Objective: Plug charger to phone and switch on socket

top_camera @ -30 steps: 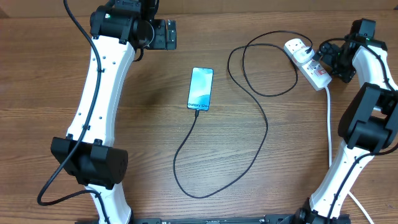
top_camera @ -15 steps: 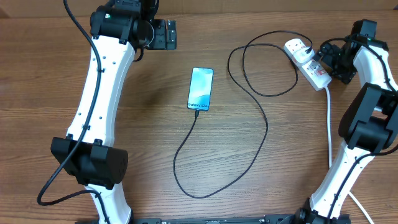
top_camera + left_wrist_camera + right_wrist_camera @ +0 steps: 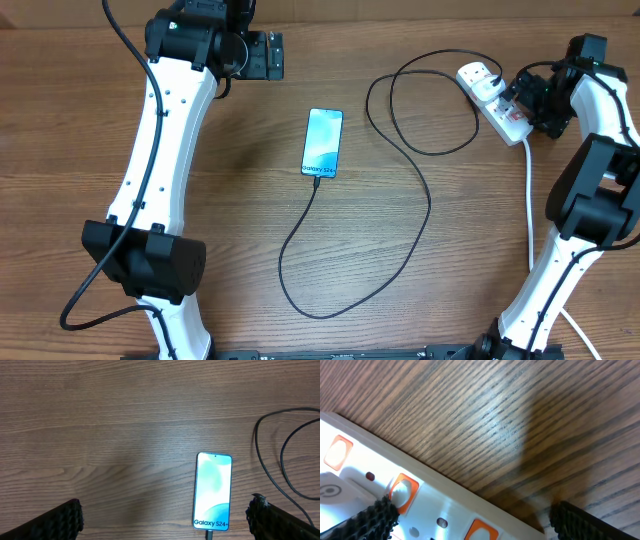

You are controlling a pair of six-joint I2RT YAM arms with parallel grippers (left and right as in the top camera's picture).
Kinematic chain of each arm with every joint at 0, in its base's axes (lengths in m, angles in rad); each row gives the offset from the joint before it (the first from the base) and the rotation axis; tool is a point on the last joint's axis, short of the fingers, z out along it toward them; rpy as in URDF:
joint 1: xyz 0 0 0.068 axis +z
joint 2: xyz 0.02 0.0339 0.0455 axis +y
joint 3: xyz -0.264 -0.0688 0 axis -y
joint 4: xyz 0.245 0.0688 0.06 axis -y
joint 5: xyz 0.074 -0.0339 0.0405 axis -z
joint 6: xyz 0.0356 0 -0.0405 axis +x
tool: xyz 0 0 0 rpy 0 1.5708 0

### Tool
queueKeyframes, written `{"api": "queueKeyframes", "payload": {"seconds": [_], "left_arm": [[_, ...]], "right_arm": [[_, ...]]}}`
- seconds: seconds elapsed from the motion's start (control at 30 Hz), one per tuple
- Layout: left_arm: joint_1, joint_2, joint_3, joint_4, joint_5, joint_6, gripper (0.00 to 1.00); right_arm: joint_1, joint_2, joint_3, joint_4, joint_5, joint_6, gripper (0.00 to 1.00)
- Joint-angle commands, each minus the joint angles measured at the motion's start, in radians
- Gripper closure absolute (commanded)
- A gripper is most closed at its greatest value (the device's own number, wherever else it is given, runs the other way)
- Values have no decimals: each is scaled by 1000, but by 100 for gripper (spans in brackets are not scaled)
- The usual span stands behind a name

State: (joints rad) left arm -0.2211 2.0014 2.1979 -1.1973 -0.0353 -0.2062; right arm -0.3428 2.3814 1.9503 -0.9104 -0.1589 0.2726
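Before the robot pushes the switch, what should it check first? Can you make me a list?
1. Tip of the charger in the phone: ok, the black cable goes into the phone's bottom edge.
2. Other end of the charger in the socket: ok. The cable reaches the socket, and its white plug is in it.
3. Is the right hand at the socket: ok, its wrist view shows the strip just below.
4. Is the right hand open: ok, it holds nothing.
5. State of the red switches: cannot tell whether they are on or off.
6. Is the left hand clear of the phone: ok, it is open and apart from the phone.
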Motion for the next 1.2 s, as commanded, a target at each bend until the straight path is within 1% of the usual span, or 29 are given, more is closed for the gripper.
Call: {"api": "queueKeyframes", "payload": {"seconds": [0.0,0.13,0.3,0.4,0.57,0.73,0.93,1.17], "left_arm": [[5,7,-3,0,-13,8,0],[5,7,-3,-1,-13,8,0],[5,7,-3,-1,-13,8,0],[5,7,-3,-1,-13,8,0],[5,7,-3,-2,-13,8,0],[5,7,-3,-2,-13,8,0],[5,7,-3,-2,-13,8,0],[5,7,-3,-2,-13,8,0]], "right_arm": [[3,-7,-18,-34,1,-14,0],[-21,-118,-18,-78,12,-10,0],[-56,-289,-18,-176,42,24,0],[-74,-398,-18,-262,39,48,0],[-76,-560,-18,-431,37,50,0],[-37,-729,-19,-571,23,49,0],[7,-911,-20,-655,23,44,0],[33,-1138,-31,-714,22,35,0]]}}
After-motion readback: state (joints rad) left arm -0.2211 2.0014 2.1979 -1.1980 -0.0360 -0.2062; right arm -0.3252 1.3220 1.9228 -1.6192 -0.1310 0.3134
